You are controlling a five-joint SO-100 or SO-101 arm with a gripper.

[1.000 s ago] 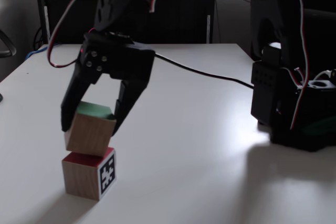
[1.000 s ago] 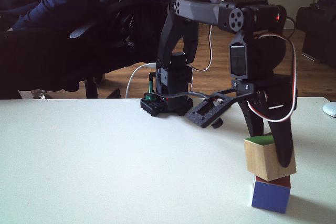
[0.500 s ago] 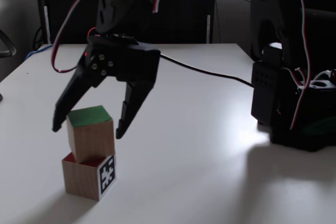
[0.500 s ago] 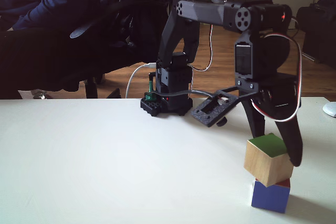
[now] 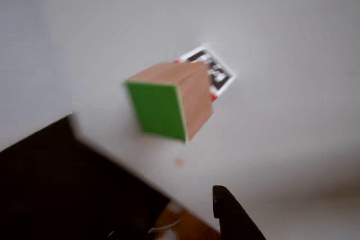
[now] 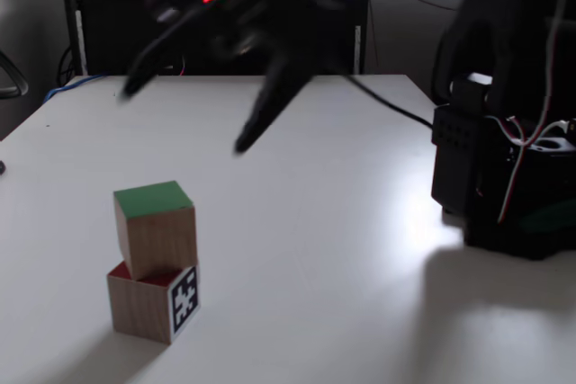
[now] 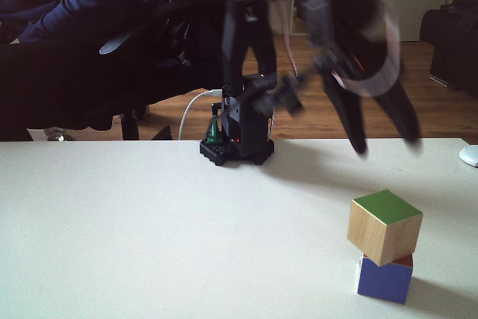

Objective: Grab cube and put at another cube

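Observation:
The wooden cube (image 6: 155, 229) with its green top rests on the smaller marker cube (image 6: 155, 301), turned a little askew and overhanging. In another fixed view the wooden cube (image 7: 385, 226) sits on the small cube (image 7: 385, 278), which shows a blue face and a red edge. My gripper (image 6: 184, 119) is blurred, open, and raised well above the stack, touching nothing. It also hangs open above the stack in the other fixed view (image 7: 387, 143). In the other view, the wooden cube (image 5: 169, 102) covers most of the marker cube (image 5: 212, 71); one dark fingertip (image 5: 229, 213) shows at the bottom.
The arm's base (image 6: 497, 168) stands at the right of the white table, with a cable (image 6: 387, 112) running across it. A black cabinet (image 6: 225, 24) lies behind the table. A person's sleeve (image 7: 45, 5) and a chair are beyond the far edge; a white mouse (image 7: 470, 156) sits at the right edge.
The gripper let go of the wooden cube, opened wide, and lifted up and away from the stack. The wooden cube stays on the marker cube.

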